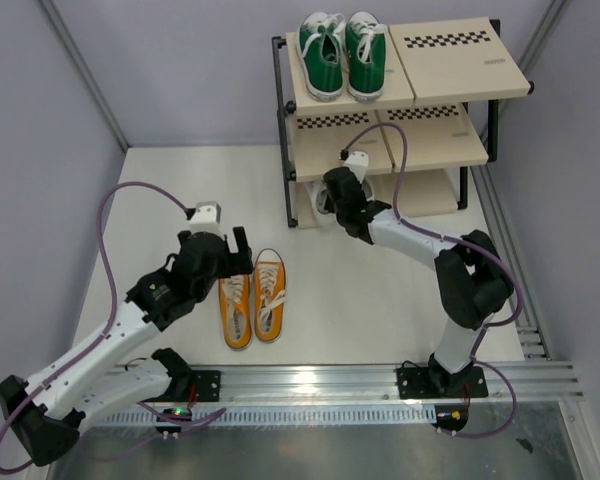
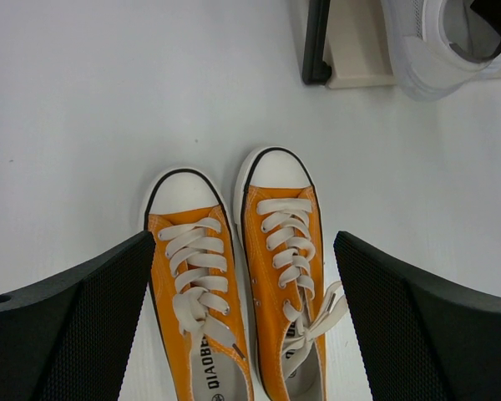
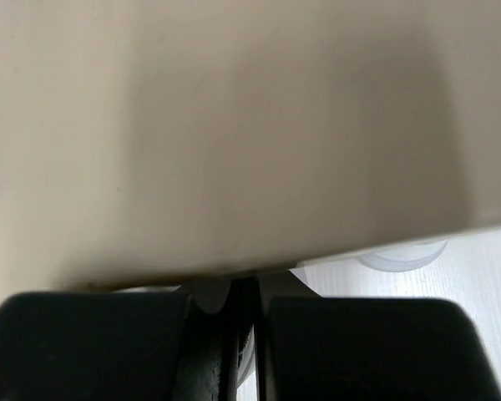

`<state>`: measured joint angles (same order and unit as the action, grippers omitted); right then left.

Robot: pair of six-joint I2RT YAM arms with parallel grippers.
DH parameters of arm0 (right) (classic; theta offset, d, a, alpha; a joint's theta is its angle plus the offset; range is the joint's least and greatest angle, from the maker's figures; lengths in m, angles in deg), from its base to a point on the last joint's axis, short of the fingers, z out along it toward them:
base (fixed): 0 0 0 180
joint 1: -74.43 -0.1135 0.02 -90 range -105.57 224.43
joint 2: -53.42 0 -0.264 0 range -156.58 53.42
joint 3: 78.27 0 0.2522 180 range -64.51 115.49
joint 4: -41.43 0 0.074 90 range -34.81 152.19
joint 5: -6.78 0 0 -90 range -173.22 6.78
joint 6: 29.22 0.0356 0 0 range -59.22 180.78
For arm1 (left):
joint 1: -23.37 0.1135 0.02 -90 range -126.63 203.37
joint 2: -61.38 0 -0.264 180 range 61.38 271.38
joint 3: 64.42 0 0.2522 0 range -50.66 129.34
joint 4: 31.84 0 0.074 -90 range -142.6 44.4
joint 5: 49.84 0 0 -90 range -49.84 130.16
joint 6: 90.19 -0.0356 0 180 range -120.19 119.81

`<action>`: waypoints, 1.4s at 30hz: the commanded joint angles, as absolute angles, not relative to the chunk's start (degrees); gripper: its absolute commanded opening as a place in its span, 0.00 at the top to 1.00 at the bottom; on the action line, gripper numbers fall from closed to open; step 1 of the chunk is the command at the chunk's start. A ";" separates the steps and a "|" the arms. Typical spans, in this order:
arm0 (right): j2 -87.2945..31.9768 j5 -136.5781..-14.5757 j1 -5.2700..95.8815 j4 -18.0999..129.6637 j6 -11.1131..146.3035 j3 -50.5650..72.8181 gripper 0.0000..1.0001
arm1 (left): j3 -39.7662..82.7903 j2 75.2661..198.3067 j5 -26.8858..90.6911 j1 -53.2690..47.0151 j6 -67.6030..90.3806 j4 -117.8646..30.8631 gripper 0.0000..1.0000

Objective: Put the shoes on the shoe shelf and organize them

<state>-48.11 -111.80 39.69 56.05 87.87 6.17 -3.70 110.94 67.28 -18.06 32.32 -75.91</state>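
The pair of orange shoes [image 1: 252, 297] lies side by side on the floor, toes toward the shoe shelf [image 1: 450, 75]. My left gripper [image 1: 227, 250] hovers open over the pair, one finger either side of it in the left wrist view [image 2: 244, 251]. The green shoes [image 1: 342, 52] stand on the top tier's left half. A white shoe [image 1: 323, 207] sits at the bottom tier's left end, also in the left wrist view [image 2: 438, 50]. My right gripper [image 1: 342, 195] is under the middle board [image 3: 234, 125], shut on that shoe's rim [image 3: 244, 288]. A second white shoe is not clearly visible.
The shelf's black front-left leg [image 2: 316, 42] stands just left of the white shoe. Grey walls close in both sides. A metal rail [image 1: 380, 382] runs along the near edge. The top tier's right half [image 1: 458, 55] and the middle tier [image 1: 430, 135] hold no shoes.
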 commanded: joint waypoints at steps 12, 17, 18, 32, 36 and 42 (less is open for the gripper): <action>-51.60 -115.21 41.12 50.00 87.94 9.32 0.97 | -4.16 111.13 66.62 -17.67 31.63 -73.91 0.08; -52.57 -116.35 41.39 50.09 88.73 9.32 0.97 | -4.25 111.04 66.44 -17.67 31.45 -73.73 0.08; -52.84 -116.44 41.47 50.09 88.56 9.32 0.97 | -4.16 111.04 66.27 -17.67 31.45 -73.73 0.08; -46.17 -106.35 41.56 47.48 87.60 1.44 0.35 | -4.43 110.86 64.43 -17.67 31.54 -73.38 0.08; -43.27 -100.80 41.56 45.96 85.39 -2.10 0.21 | -4.51 110.78 63.63 -17.67 31.54 -73.20 0.08; -40.01 -95.27 41.39 44.11 83.64 -6.41 0.07 | -4.69 110.25 62.93 -17.67 31.71 -73.03 0.08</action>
